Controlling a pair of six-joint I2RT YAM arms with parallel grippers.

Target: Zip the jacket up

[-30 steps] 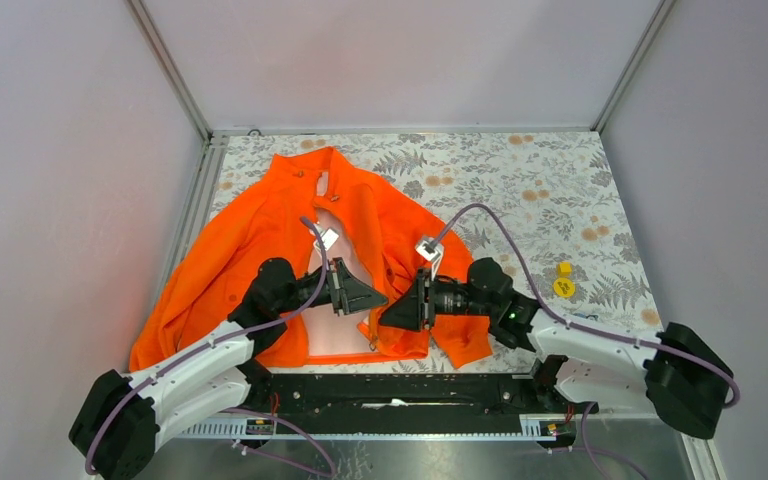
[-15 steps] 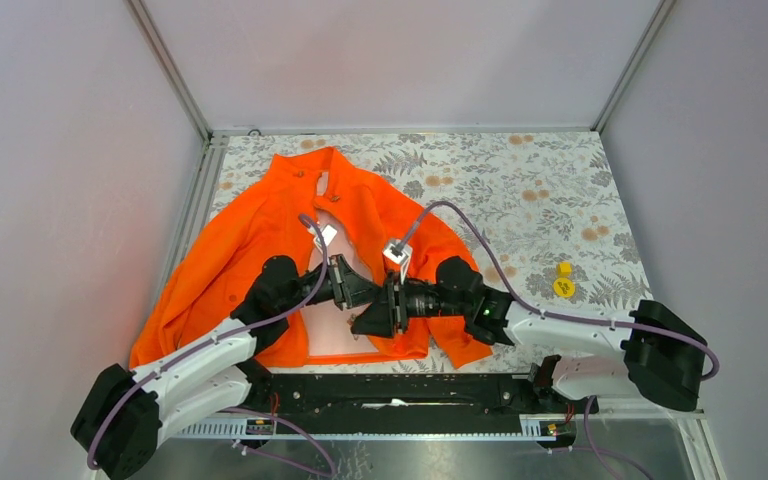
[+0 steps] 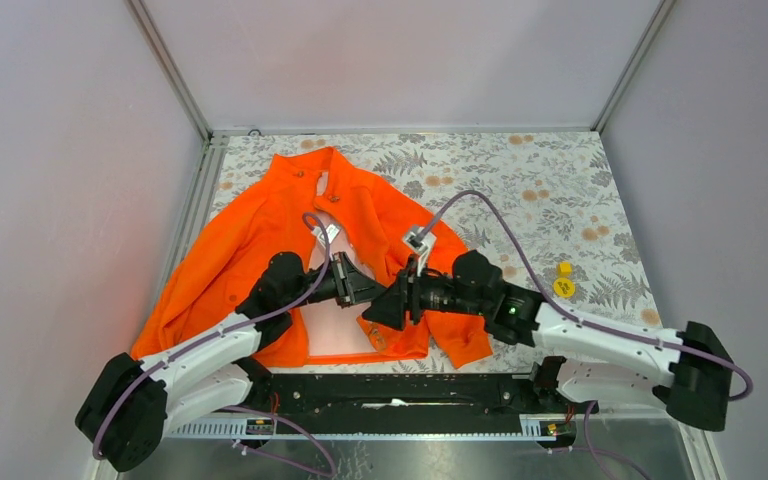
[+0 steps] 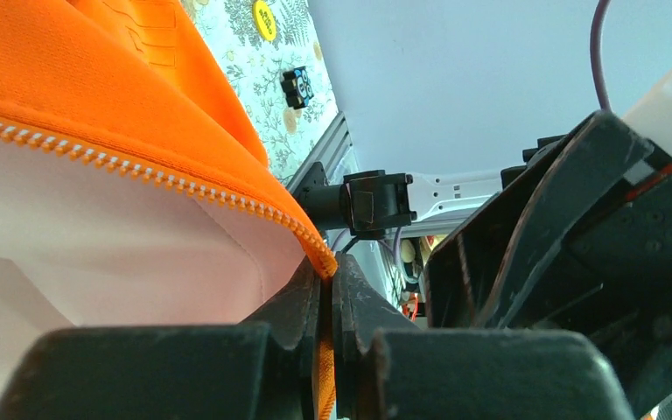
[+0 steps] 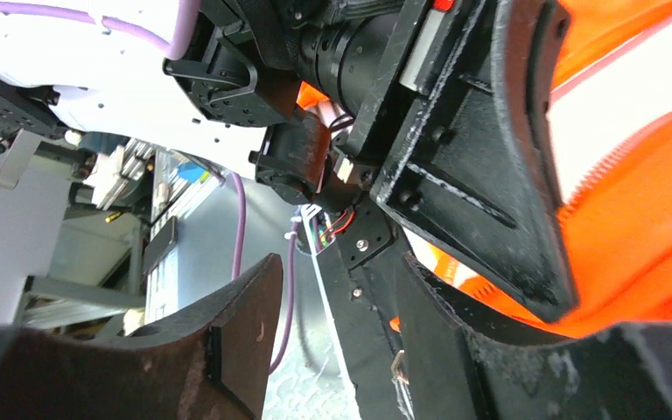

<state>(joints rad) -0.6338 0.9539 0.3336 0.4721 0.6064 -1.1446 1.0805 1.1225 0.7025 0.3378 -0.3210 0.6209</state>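
Left pincer [image 3: 372,293] crowds right pincer [image 3: 369,314]; table [image 3: 550,190] beside jacket [image 3: 250,240] lies free.

1. I am running arms in a robot test cell in a lab, not a home.
2. Plain grey panels [image 3: 60,150] and aluminium posts [image 3: 168,70] box in the table.
3. A floral cloth [image 3: 540,190] covers the tabletop, a black rail [image 3: 390,390] carries the arm bases, and purple cables [image 4: 595,44] run loose.
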